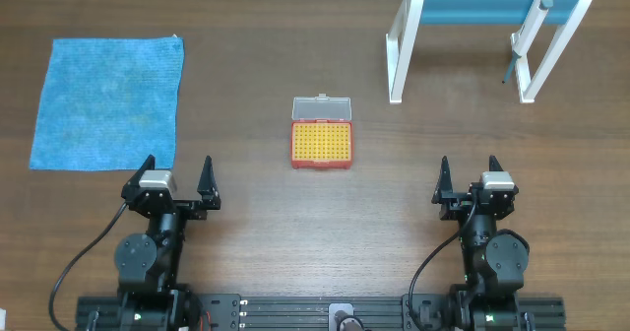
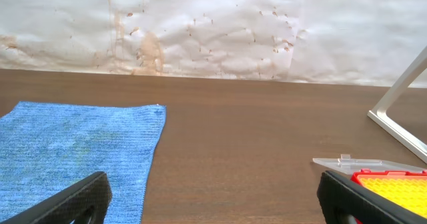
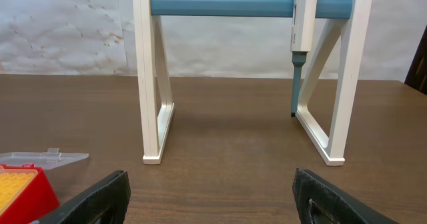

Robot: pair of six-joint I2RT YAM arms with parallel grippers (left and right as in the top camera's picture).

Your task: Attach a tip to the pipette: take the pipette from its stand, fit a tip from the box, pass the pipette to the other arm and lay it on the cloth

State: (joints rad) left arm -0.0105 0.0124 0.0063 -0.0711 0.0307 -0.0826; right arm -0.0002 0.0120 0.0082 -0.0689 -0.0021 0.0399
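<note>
The pipette hangs on the white stand with a blue bar at the far right; in the right wrist view the pipette points its dark tip end down between the stand's legs. The tip box, red with yellow tips and a clear lid open behind it, sits mid-table and shows as tip box and tip box. The blue cloth lies flat at the far left. My left gripper and right gripper rest open and empty near the arm bases.
Bare brown tabletop lies between the cloth, the box and the stand. A white papered wall runs behind the table's far edge. Both arm bases sit on a black rail at the near edge.
</note>
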